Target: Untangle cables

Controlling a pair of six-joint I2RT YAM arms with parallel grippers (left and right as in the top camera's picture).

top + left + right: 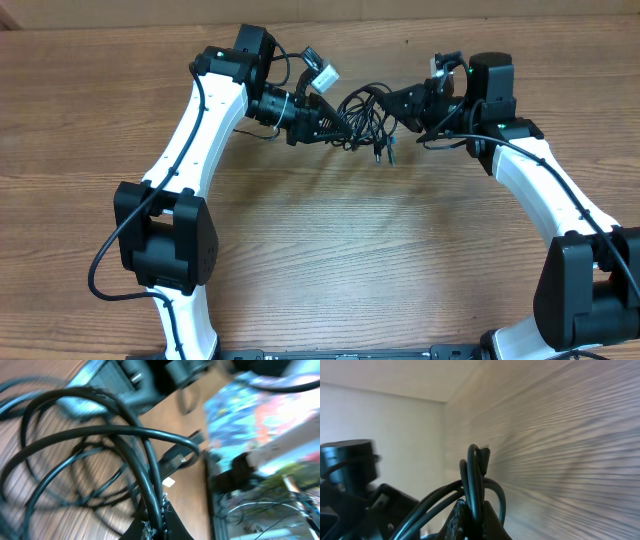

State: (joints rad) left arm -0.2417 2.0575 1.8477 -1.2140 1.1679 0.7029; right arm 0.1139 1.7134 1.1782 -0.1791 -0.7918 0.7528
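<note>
A knot of thin black cables hangs between my two grippers at the back of the table, with loose plug ends dangling beneath it. My left gripper grips the bundle from the left, shut on the cables. In the left wrist view, cable loops spread out from the pinched strand at my left gripper. My right gripper meets the knot from the right. Its wrist view has the right gripper shut on several strands of cable standing up between the fingers.
A small white-faced camera sits on a bracket at the left wrist. Thicker black arm wires run along both white arms. The wooden table spreads out in front of the grippers.
</note>
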